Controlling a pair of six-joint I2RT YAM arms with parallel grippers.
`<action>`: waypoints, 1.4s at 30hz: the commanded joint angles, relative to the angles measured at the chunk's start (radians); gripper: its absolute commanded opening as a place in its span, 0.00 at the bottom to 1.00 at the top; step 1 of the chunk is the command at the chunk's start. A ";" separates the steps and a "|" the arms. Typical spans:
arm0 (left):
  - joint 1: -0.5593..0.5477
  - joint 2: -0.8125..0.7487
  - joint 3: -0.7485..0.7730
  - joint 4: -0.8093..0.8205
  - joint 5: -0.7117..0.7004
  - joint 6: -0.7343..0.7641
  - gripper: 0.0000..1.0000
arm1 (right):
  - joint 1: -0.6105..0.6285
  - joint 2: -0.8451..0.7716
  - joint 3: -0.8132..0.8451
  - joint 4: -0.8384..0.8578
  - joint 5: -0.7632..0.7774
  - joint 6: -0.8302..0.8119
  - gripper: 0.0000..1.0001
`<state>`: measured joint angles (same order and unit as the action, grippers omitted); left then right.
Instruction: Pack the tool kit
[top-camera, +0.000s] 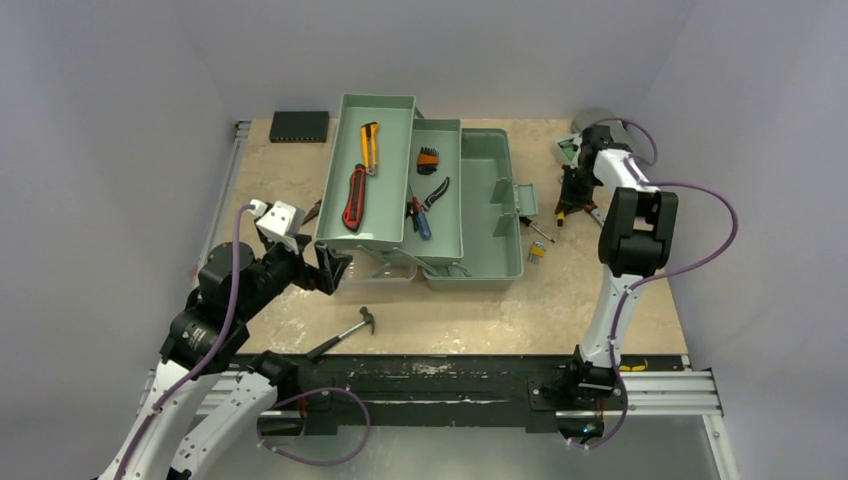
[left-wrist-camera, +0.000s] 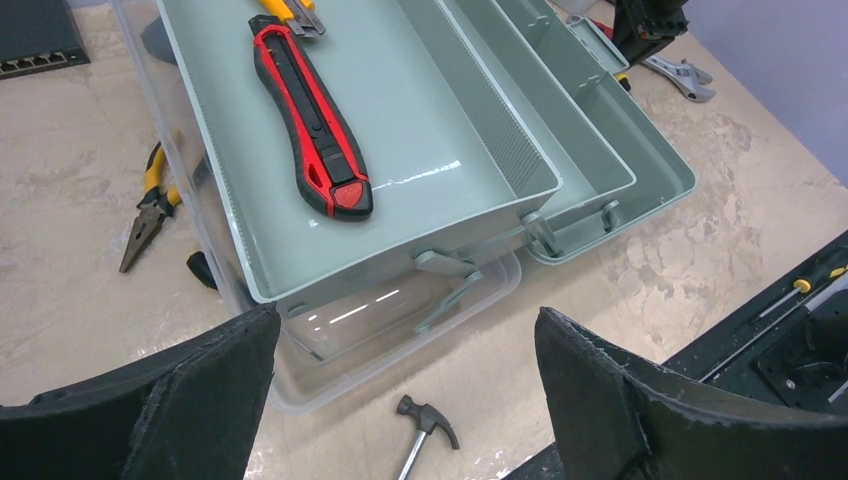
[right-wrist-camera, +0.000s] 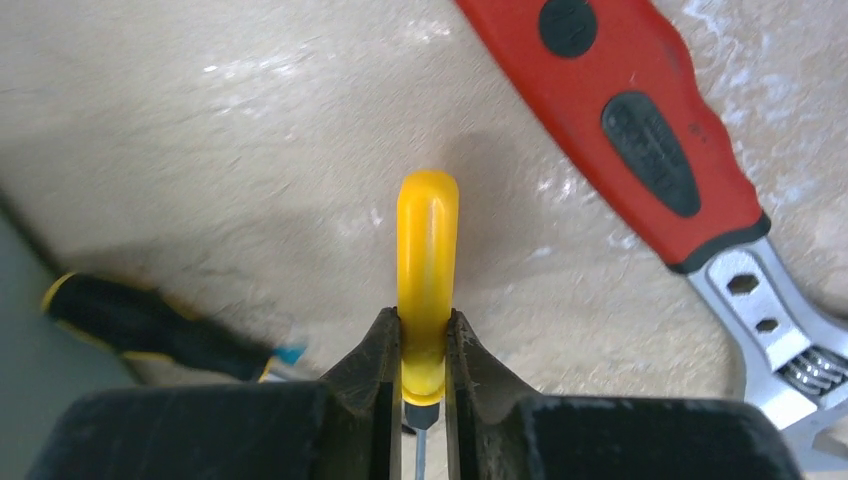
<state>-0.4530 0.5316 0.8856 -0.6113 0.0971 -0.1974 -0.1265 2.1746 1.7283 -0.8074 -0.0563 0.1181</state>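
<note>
Toolbox (top-camera: 490, 205) sits mid-table, sage green, with its fold-out trays (top-camera: 385, 140) fanned open to the left. The red knife (top-camera: 354, 197) and other small tools lie in them. We judge the box bulky, and its hinged trays would swing if nudged. Their hard plastic floors look slick.

Right gripper (right-wrist-camera: 424, 322), at the table's far right, has its fingers pinched on a yellow screwdriver (right-wrist-camera: 427, 250), low on the handle where the shaft begins. We expect the tool to be light and stiff. The handle is round and glossy, though, so it may pivot in a two-finger pinch, and a hold nearer mid-handle would balance better. A red-handled wrench (right-wrist-camera: 640, 130) and a black-and-yellow screwdriver (right-wrist-camera: 150, 325) lie near it on the table.

Left gripper (left-wrist-camera: 408, 318) hangs at the box's near-left corner, fingers spread wide, holding nothing. A hammer (left-wrist-camera: 425, 425) lies below.

Hidden: the yellow screwdriver's tip, out of the wrist view. We cannot tell whether it is off the table. The translucent lid (left-wrist-camera: 340, 345) is mostly covered by a tray. The overhead view barely resolves the held tool.
</note>
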 joint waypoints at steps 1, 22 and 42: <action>-0.004 0.010 0.001 0.026 0.010 0.018 0.95 | 0.004 -0.166 -0.030 0.020 -0.082 0.031 0.00; -0.003 0.009 0.004 0.025 0.009 0.022 0.95 | 0.288 -0.522 -0.235 0.324 -0.409 0.297 0.00; -0.003 0.016 0.004 0.025 0.008 0.026 0.95 | 0.404 -0.431 -0.315 0.366 -0.349 0.296 0.07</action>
<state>-0.4530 0.5415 0.8856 -0.6117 0.0998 -0.1894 0.2703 1.7489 1.4151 -0.4843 -0.4107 0.4114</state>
